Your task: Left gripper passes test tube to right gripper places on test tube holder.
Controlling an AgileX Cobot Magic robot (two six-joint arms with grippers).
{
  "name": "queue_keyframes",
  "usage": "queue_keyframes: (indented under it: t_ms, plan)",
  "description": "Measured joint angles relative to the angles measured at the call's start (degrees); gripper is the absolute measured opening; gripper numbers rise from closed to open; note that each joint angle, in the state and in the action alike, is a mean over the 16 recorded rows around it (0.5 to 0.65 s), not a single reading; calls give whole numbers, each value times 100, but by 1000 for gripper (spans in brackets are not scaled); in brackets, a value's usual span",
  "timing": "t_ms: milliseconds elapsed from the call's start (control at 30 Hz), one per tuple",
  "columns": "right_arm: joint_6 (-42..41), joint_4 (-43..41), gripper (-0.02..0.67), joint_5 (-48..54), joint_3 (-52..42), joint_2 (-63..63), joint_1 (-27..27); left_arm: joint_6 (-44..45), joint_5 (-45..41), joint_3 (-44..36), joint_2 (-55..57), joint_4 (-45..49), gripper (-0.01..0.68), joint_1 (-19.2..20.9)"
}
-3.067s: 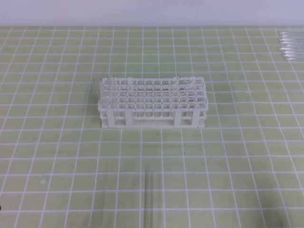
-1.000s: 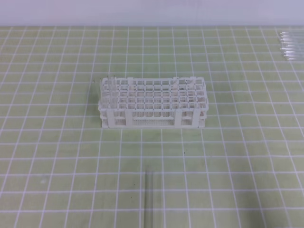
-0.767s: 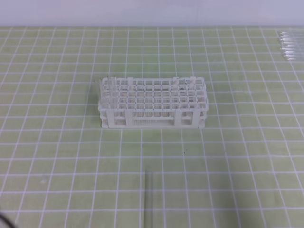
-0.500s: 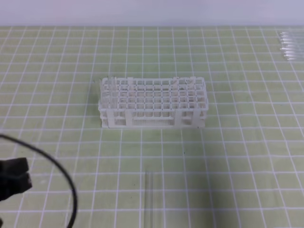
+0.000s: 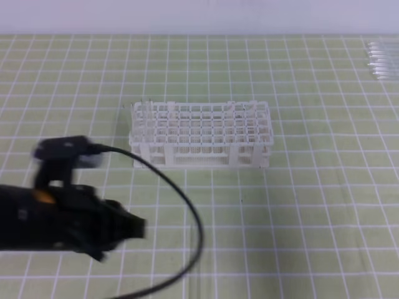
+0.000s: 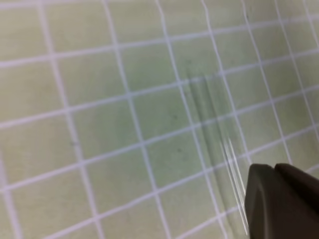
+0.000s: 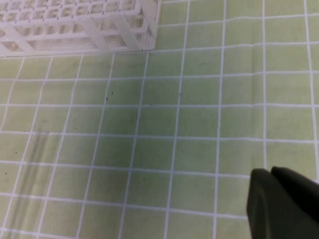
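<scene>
Surface: green mat (image 5: 312, 205) with a white grid, pale wall behind.
Left gripper (image 5: 134, 227): jaws pressed together, holding nothing, above the mat's front-left part.
Right gripper (image 7: 271, 174): jaws together, holding nothing.
Test tube (image 6: 219, 134): lying flat by the mat's front edge, just ahead of the left gripper's tip.
Test tube holder (image 5: 201, 134): mid-mat, farther back.
Spare tubes (image 5: 380, 59): far right corner.
</scene>
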State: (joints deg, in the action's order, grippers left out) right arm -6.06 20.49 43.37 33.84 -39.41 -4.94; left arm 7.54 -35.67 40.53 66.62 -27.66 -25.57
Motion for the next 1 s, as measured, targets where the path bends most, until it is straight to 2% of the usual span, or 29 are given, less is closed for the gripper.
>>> queue_keyframes:
  t_ms: [233, 367, 567, 767, 900, 1000]
  plan:
    - [-237, 129, -16, 37, 0, -43, 0, -1440, -176, 805, 1138, 823, -2, -1393]
    - [-370, 200, -16, 57, 0, -43, 0, -2001, -461, 1225, 1706, 1149, -2, -1865]
    - [-481, 262, -16, 92, -1, -43, 0, -2321, -813, 1610, 2261, 1266, -2, -2205]
    - [-545, 297, -16, 123, -5, -43, -4, -2421, -917, 1691, 2467, 1334, 18, -2289]
    - [-584, 331, -16, 127, -8, -43, -7, -2390, -927, 1694, 2488, 1376, 64, -2290]
    - [-610, 358, -16, 127, -10, -43, -9, -2347, -923, 1698, 2505, 1400, 132, -2288]
